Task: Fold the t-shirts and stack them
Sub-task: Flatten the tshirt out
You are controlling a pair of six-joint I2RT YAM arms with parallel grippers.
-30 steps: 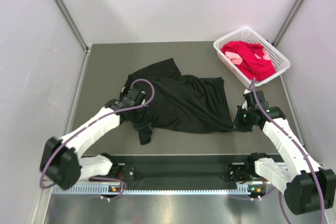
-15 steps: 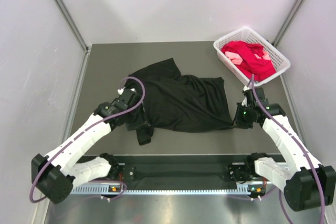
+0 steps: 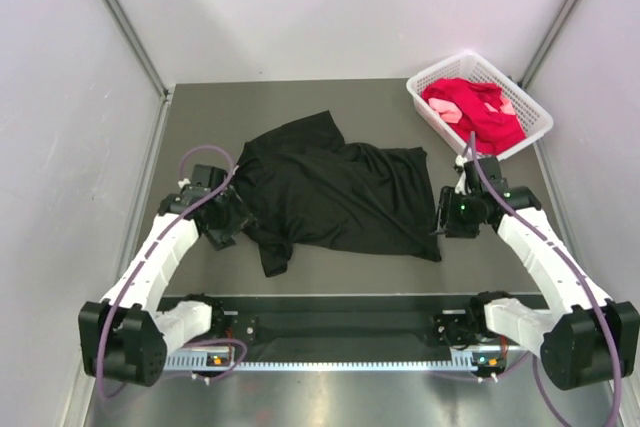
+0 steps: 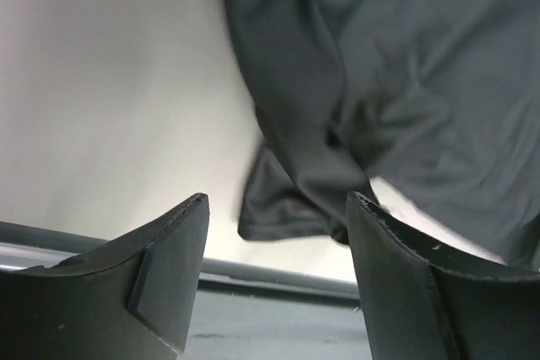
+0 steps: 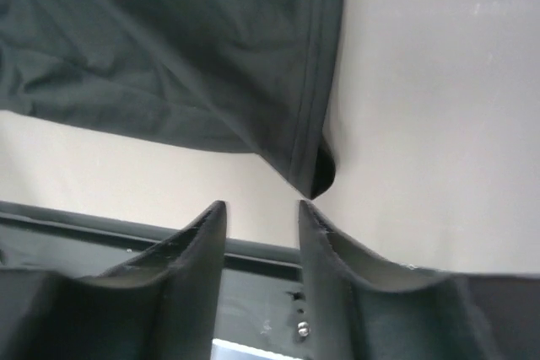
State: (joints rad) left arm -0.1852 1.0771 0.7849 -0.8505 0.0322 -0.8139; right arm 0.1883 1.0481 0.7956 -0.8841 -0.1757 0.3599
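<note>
now: large plain black fabric t-shirt (image 3: 340, 197) lies rumpled and spread out on the dark grey table top (image 3: 200, 122), roughly centre, with one sleeve trailing toward the near edge. left gripper (image 4: 278, 204) sits at the shirt's left edge. its fingers are spread wide with nothing between them, and the sleeve's crumpled end lies just beyond the tips in the left wrist view. right gripper (image 5: 261, 206) sits at the shirt's near right corner. its fingers are parted by a narrower gap, which is bare; the hemmed corner lies just beyond the tips, not pinched. white plastic lattice basket (image 3: 438, 67) stands at the far right corner of the table, apart from the black shirt. bright red t-shirt (image 3: 485, 117) is bundled inside it, with pale pink fabric (image 3: 447, 113) showing among the red folds.
</note>
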